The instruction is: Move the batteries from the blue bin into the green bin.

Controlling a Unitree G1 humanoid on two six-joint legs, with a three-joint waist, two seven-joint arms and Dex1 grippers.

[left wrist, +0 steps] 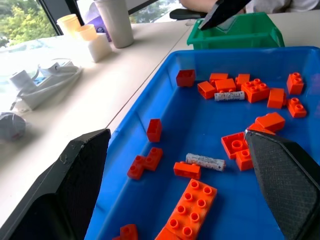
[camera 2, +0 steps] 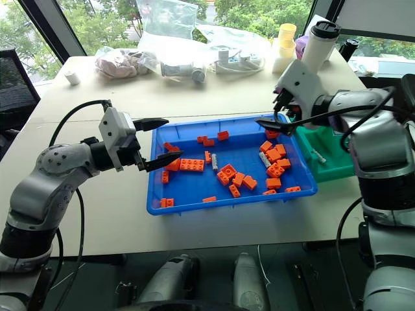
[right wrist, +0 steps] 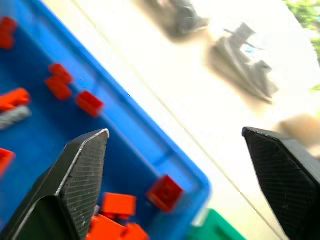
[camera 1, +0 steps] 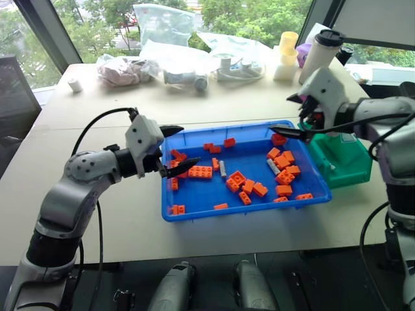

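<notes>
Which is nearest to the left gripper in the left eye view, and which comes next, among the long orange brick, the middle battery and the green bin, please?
1. The long orange brick, just past the left gripper, at the blue bin's left end.
2. The middle battery, just beyond that brick, toward the bin's centre.
3. The green bin, just past the blue bin's right end.

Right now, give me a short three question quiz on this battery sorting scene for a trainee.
1. How many batteries lie in the blue bin?
2. True or false: the left gripper holds a battery.
3. The green bin holds: A) nothing B) one battery C) orange bricks?

Key:
1. Two, one battery near the middle and another battery nearer the green bin.
2. False; it is open and empty.
3. B, a battery lies inside.
</notes>
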